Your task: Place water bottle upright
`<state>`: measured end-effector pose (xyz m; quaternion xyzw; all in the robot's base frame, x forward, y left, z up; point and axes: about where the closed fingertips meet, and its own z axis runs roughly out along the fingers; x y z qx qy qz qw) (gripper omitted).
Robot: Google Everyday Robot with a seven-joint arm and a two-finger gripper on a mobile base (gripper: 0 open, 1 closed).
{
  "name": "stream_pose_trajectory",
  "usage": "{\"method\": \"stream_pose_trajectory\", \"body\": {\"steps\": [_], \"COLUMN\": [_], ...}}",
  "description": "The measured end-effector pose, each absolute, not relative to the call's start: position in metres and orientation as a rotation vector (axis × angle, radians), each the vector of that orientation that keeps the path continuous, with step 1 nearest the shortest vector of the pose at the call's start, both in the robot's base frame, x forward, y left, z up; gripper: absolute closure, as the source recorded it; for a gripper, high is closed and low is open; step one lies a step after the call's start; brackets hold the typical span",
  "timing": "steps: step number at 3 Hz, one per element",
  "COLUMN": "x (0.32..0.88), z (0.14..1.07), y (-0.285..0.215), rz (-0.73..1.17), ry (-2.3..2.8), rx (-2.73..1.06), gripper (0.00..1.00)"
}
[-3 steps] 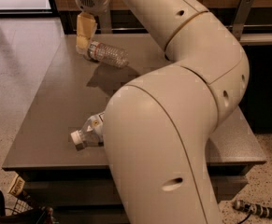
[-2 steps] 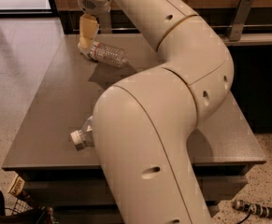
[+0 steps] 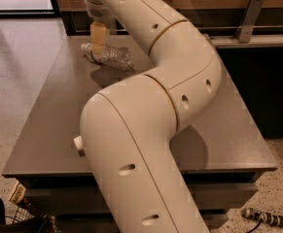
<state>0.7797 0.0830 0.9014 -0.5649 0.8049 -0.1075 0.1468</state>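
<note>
The water bottle [image 3: 113,57] lies on its side at the far left of the table [image 3: 44,125]. The gripper [image 3: 97,47] is at its neck end; whether it grips the bottle cannot be told. If held loosely, the ribbed bottle may slip or roll when it is tipped up.

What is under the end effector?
The water bottle lies on its side on the table beneath the end effector, at the far left; its neck is partly covered.

At eleven o'clock, the pale yellow gripper [image 3: 97,50] meets the clear ribbed plastic water bottle [image 3: 114,58] on the matte grey-brown table [image 3: 48,110]; the jointed robot arm [image 3: 146,130] is glossy cream.
</note>
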Motion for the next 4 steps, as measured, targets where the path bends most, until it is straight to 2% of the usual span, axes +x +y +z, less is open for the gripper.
{"method": "stream_pose_trajectory", "body": {"steps": [1, 3, 4], "x": [0.782, 0.787, 0.788], "z": [0.9, 0.834, 0.827], "y": [0.085, 0.107, 0.101], "rz": [-0.305, -0.243, -0.232], "ry": [2.306, 2.557, 2.619], "rx": [-1.625, -1.49, -1.402], "gripper": [0.0, 0.01, 0.23]}}
